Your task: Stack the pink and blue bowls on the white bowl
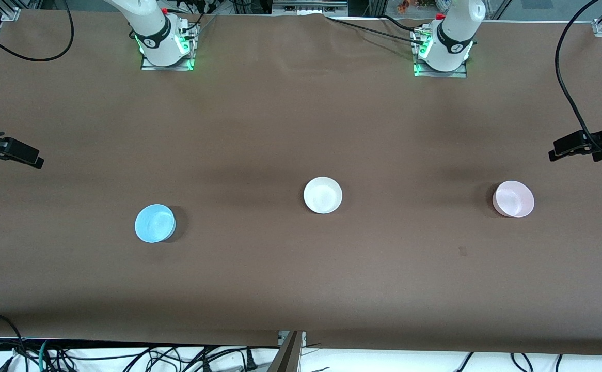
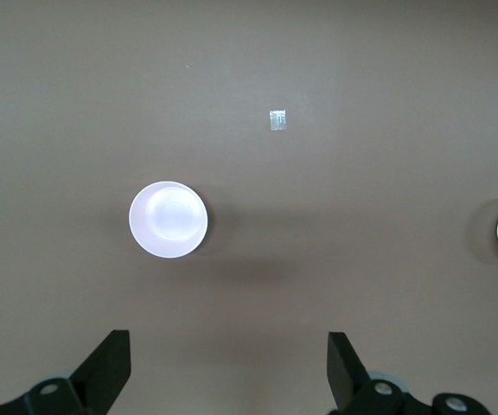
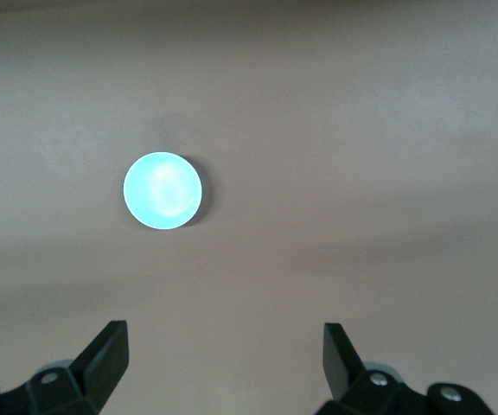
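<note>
blue bowl point(image 1: 155, 223) lower left of front frame, white bowl point(image 1: 322, 195) centre, pink bowl point(image 1: 512, 199) right, all empty, apart, left gripper point(image 2: 228, 367) and right gripper point(image 3: 226, 361) high over table, fingers spread wide, holding nothing, tape scrap point(image 2: 277, 120) clearest in left wrist view

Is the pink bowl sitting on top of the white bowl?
No, the pink bowl sits alone on the table, apart from the white bowl.

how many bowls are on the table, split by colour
Pale pink round plastic bowl: 1
Light blue round plastic bowl: 1
Plain white round plastic bowl: 1
Total: 3 bowls, all standing apart on the brown table, none stacked.
</note>
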Controlling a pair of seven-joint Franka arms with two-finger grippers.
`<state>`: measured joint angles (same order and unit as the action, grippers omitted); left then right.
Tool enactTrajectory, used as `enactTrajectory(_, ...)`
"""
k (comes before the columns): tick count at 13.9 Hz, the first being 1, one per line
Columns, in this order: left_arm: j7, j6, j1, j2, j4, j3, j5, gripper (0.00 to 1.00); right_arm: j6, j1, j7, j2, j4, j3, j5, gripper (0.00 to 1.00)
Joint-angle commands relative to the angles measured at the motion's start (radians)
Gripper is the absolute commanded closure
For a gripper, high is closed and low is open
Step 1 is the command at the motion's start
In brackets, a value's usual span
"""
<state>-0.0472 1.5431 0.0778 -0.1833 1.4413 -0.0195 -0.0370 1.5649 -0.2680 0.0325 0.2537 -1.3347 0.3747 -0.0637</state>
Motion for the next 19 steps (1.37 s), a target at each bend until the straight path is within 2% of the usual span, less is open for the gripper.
enactTrajectory(1, -0.003, -0.011, 0.019, -0.010, -0.006, -0.003, -0.001, 0.00, -0.009, 0.004, -0.010, -0.001, 0.008, 0.001, -0.010, 0.01)
enactTrajectory(8, -0.351, -0.005, 0.218, -0.070, -0.004, -0.005, -0.017, 0.00, -0.013, 0.007, -0.010, -0.001, 0.008, 0.001, -0.010, 0.01)
enactTrajectory(12, -0.414, 0.037, 0.330, -0.151, 0.004, -0.005, -0.115, 0.00, -0.013, 0.012, -0.010, -0.001, 0.006, 0.004, -0.010, 0.01)
enactTrajectory(16, -0.477, 0.188, 0.353, -0.284, 0.025, -0.005, -0.123, 0.00, -0.014, 0.012, -0.010, -0.001, 0.006, 0.004, -0.010, 0.01)
enactTrajectory(19, -0.477, 0.401, 0.352, -0.315, 0.166, -0.002, -0.123, 0.00, -0.013, 0.012, -0.010, -0.001, 0.006, 0.004, -0.010, 0.01)
